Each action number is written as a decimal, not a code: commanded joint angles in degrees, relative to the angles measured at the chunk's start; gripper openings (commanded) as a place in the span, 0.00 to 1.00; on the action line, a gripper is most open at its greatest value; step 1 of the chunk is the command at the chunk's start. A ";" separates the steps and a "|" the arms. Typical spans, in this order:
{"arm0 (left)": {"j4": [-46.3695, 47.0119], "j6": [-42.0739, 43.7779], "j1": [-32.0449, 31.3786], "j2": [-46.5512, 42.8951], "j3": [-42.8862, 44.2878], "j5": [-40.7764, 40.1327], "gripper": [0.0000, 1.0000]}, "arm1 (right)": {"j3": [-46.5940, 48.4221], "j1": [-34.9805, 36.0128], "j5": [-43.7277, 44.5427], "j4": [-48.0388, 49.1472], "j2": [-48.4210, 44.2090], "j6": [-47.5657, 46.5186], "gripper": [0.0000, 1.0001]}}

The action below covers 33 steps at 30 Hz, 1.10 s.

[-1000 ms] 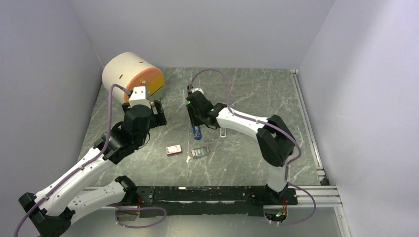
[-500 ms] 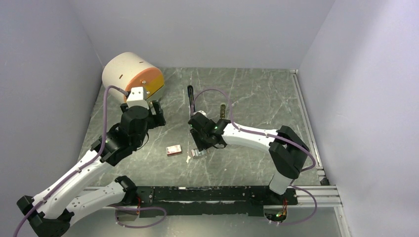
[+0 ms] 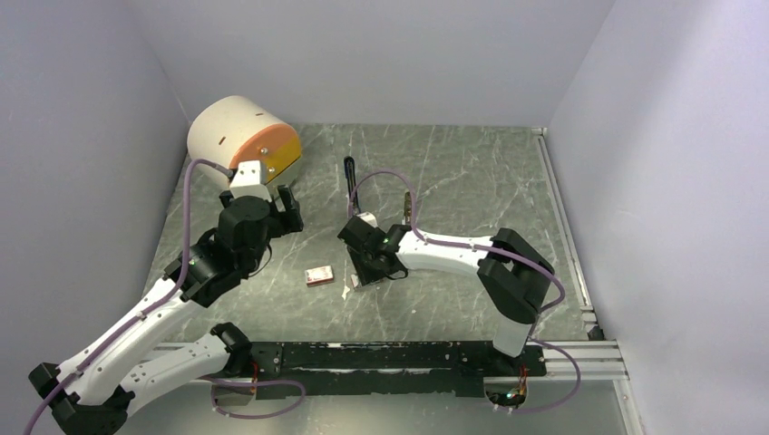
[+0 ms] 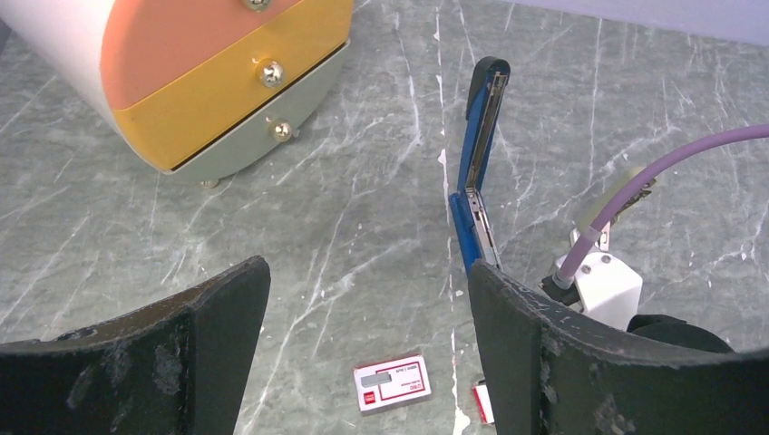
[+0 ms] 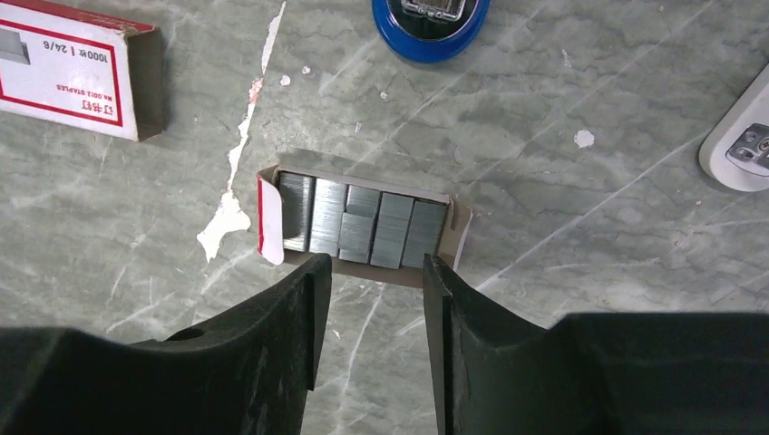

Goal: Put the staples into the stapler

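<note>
My right gripper (image 5: 370,288), parted and empty, hovers over the silvery-grey block of staple strips (image 5: 361,222) (slim bright-blue stapler (image 5: 430,41) just beyond them); next, I reckon, descend and pinch.

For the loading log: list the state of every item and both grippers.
stapler: hinged open, top arm raised.
staples: strips exposed in open cardboard tray.
staple box sleeve: lying flat, apart from the tray.
drawer unit: drawers shut.
left gripper: jaws open, empty.
right gripper: jaws open, empty, at the tray's edge.
</note>
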 commanded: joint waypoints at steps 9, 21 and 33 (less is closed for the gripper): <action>0.82 -0.30 0.26 -0.26 -0.59 1.39 0.85 | 2.72 1.07 2.90 0.27 2.93 3.57 0.42; 0.91 -0.16 0.29 0.08 -0.59 1.20 0.85 | 4.61 1.24 3.29 0.49 5.19 3.75 0.34; 0.56 -0.38 0.25 0.47 -0.85 1.57 0.85 | 3.54 1.19 3.21 0.35 5.41 6.22 0.31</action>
